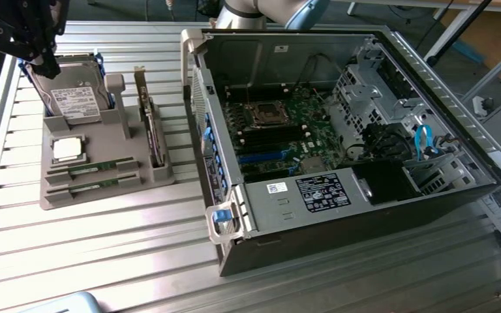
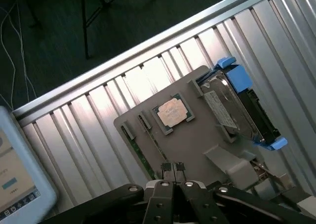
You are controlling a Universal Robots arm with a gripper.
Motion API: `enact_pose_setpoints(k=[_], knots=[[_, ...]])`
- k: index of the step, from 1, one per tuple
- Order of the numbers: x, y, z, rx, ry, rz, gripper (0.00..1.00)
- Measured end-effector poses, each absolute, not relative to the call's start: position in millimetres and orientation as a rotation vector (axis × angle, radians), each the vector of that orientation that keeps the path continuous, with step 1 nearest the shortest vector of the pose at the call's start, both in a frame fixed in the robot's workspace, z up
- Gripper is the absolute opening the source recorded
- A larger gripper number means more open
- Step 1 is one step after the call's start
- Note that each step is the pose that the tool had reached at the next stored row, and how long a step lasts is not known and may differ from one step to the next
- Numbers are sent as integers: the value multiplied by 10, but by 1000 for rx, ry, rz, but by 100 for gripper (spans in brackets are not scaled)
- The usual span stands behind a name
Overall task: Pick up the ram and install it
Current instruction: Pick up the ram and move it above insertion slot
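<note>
Two ram sticks (image 1: 89,171) lie in slots at the near end of a grey holder tray (image 1: 102,199), thin green strips with dark chips. In the wrist view one ram stick (image 2: 139,156) runs along the tray (image 2: 197,145) edge. My gripper (image 1: 49,69) hangs high over the tray's far corner, above the hard drive (image 1: 76,98), well away from the ram. Its fingers (image 2: 169,170) are pressed together with nothing between them. The open computer case (image 1: 338,130) lies on the exterior view's right, its motherboard (image 1: 286,124) exposed.
The tray also holds a silver processor chip (image 1: 68,149), (image 2: 172,111), a blue-railed hard drive (image 2: 237,110) and an upright expansion card (image 1: 151,124). Everything rests on a ribbed metal table (image 1: 102,248). A light-coloured screen (image 2: 15,179) sits off the table's edge.
</note>
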State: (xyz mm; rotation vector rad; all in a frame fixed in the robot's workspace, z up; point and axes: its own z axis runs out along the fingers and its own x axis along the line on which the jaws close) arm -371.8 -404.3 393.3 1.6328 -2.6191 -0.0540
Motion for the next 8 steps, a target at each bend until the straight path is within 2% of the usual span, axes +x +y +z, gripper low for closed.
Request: enact_pose_setpoints(k=[8], knots=[[-3718,-4043,3933,1810,-2495,-49,11]])
